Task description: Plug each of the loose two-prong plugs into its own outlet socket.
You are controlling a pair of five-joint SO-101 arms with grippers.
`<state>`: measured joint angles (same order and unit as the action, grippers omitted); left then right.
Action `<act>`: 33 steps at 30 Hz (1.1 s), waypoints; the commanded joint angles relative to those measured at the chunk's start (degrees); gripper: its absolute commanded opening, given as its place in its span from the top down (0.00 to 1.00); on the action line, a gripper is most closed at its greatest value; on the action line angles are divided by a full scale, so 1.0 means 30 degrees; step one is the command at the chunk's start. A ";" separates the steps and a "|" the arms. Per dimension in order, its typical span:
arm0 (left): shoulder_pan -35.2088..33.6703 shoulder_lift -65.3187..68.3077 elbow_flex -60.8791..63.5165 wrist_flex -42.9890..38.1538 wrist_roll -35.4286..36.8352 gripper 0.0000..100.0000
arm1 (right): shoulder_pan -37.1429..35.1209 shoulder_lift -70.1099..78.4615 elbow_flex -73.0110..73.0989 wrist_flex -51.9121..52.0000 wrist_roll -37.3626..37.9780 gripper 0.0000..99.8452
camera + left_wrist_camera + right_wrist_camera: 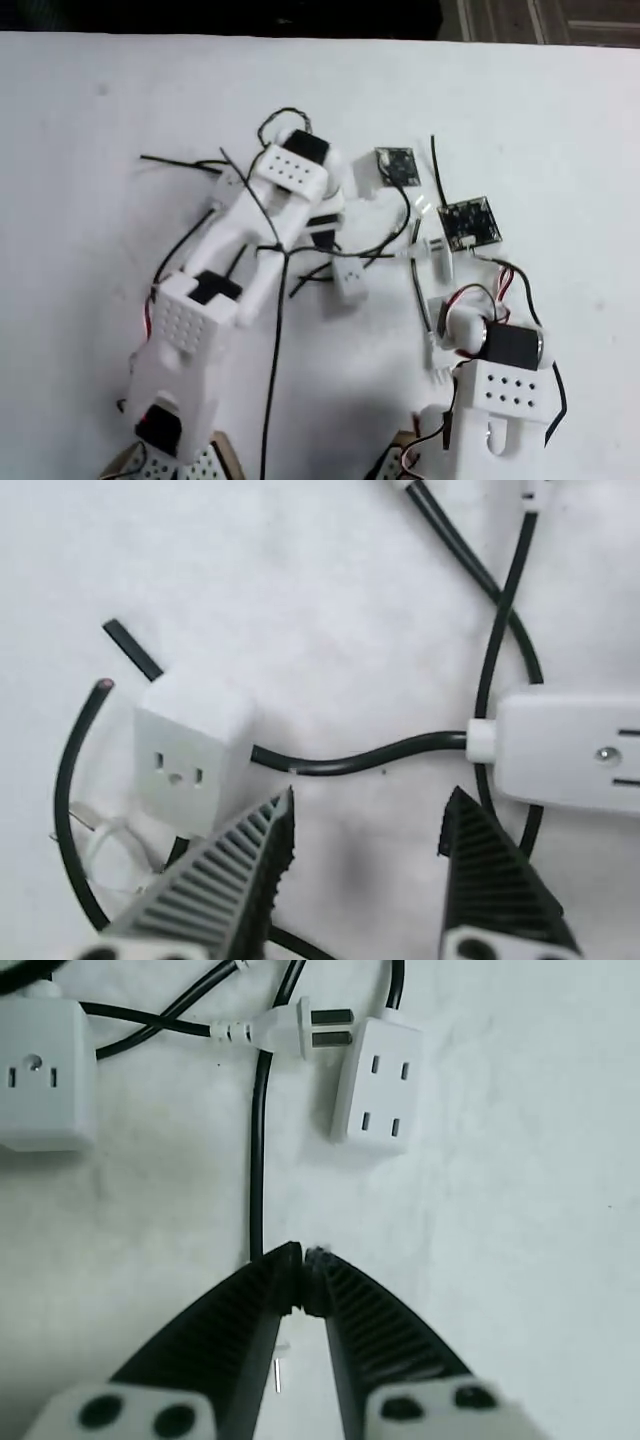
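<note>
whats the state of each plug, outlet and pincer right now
left pincer: open, nothing between its fingers
right pincer: shut, tips together
four-slot outlet: all slots empty
two-prong plug: unplugged, prongs bare against the four-slot outlet's side
cube outlet: socket empty

White table with sockets, plug, cords
</note>
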<state>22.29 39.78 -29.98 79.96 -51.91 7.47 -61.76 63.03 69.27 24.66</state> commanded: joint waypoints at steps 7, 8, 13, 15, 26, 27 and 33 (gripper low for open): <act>0.0630 0.2300 -0.1788 -0.0176 -0.0205 0.76 | 0.0190 0.0044 -0.0117 -0.0044 -0.0117 0.98; 0.0630 0.2740 -0.2344 0.0147 -0.0205 0.76 | 0.0190 0.0044 -0.0117 -0.0044 -0.0117 0.98; 0.0952 0.4527 -0.5275 0.1729 -0.0176 0.82 | 0.0220 0.0044 -0.0117 -0.0044 -0.0117 0.98; 0.1245 0.5289 -0.6154 0.2051 -0.0176 0.88 | 0.0220 0.0044 -0.0117 -0.0015 -0.0117 0.98; 0.1392 0.6403 -1.0813 0.7443 -0.0029 0.98 | 0.0220 0.0044 -0.0117 -0.0015 -0.0117 0.98; 0.1216 0.6403 -1.1165 0.7443 0.0000 0.98 | 0.0220 0.0044 -0.0117 -0.0015 -0.0117 0.98; 0.0073 0.6022 -1.1663 0.7473 0.0674 0.98 | 0.0220 0.0044 -0.0117 0.0015 -0.0117 0.98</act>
<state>25.27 59.82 -62.86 101.93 -52.00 7.74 -61.76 63.03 69.27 24.66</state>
